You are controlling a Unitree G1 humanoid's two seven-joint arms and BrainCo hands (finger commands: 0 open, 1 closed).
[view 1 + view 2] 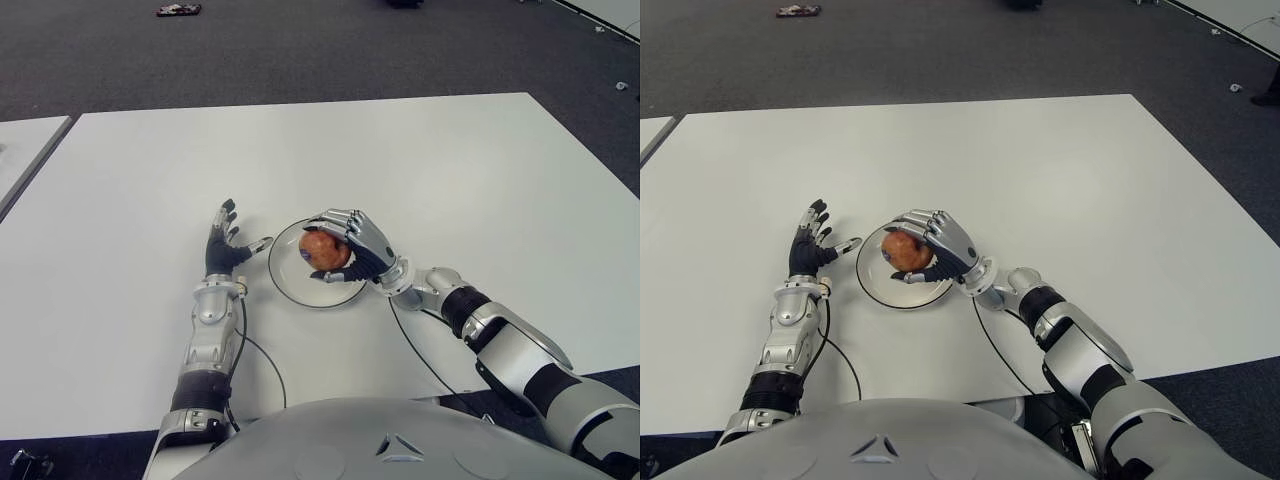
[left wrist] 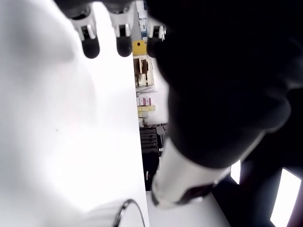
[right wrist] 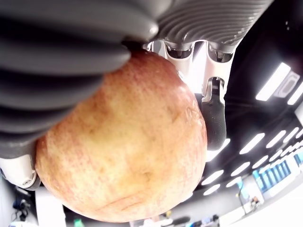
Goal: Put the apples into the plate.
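Your right hand [image 1: 352,246] has its fingers wrapped around the apple [image 1: 324,250], right over the plate [image 1: 290,275]. Lower it gently, then release. Left hand [image 1: 224,243] sits splayed at the plate's 9 o'clock.

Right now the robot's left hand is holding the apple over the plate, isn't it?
Not quite. The right hand is holding the apple over the plate; the right wrist view shows its fingers wrapped around it. The left hand shows open beside the plate, on its left.

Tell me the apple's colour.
Red blushed over yellow-orange; the apple, in the right hand, shows best in the right wrist view.
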